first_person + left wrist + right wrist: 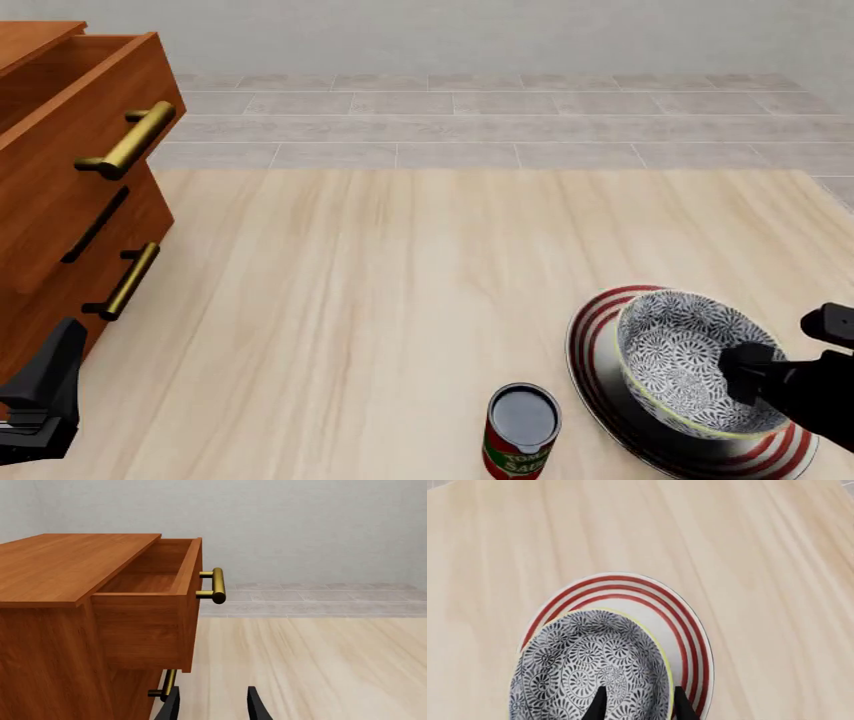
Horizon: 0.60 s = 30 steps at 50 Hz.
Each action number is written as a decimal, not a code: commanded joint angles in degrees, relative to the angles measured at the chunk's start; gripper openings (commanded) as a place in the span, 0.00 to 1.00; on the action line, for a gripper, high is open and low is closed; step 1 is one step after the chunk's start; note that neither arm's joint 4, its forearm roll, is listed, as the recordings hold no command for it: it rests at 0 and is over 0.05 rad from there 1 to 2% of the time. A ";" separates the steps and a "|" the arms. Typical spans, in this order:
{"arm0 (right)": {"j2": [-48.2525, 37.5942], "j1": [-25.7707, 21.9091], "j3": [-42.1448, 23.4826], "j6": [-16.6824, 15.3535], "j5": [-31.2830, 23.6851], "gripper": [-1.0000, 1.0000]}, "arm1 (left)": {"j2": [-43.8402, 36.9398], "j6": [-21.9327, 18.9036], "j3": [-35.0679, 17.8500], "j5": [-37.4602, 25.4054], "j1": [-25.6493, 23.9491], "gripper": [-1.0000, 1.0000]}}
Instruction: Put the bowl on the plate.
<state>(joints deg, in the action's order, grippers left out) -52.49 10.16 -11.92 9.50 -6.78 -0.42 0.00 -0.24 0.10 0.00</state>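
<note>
Red-labelled tin can (519, 440): white lettering, possibly "TOMATO", too small for certainty.

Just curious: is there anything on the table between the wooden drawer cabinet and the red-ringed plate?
Mostly bare tabletop, seen in the front view. The only other item, a red-labelled can, stands close beside the plate, nearer the camera.

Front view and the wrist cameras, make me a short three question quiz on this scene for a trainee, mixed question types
1. True or false: the bowl is over the plate.
2. What stands just left of the plate in the front view?
3. The top drawer of the cabinet is: A open, B closed.

Key:
1. True; the right gripper straddles the bowl's rim.
2. The tin can.
3. A.
</note>
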 commanded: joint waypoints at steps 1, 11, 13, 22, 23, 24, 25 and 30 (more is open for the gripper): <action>-0.71 0.34 -0.28 -0.25 0.27 1.00 | 0.00 0.00 0.00 0.00 0.00 1.00; 1.37 1.54 -1.24 -1.32 -2.21 1.00 | 0.00 0.00 0.00 0.00 0.00 1.00; 1.49 1.64 -1.64 -1.40 -2.55 1.00 | 0.00 0.00 0.00 0.00 0.00 1.00; 3.83 2.80 -4.22 -2.88 -6.10 1.00 | 0.00 0.00 0.00 0.00 0.00 1.00; 4.38 2.70 -4.56 -3.00 -6.77 1.00 | 0.00 0.00 0.00 0.00 0.00 1.00; 4.58 2.70 -4.66 -3.08 -7.00 1.00 | 0.00 0.00 0.00 0.00 0.00 1.00; 4.42 3.44 -4.83 -4.85 -7.08 1.00 | 0.00 0.00 0.00 0.00 0.00 1.00; 5.72 3.35 -5.55 -4.59 -8.45 1.00 | 0.00 0.00 0.00 0.00 0.00 1.00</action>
<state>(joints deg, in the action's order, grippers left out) -48.92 12.76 -15.66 6.27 -12.39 -0.42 0.00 -0.24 0.10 0.00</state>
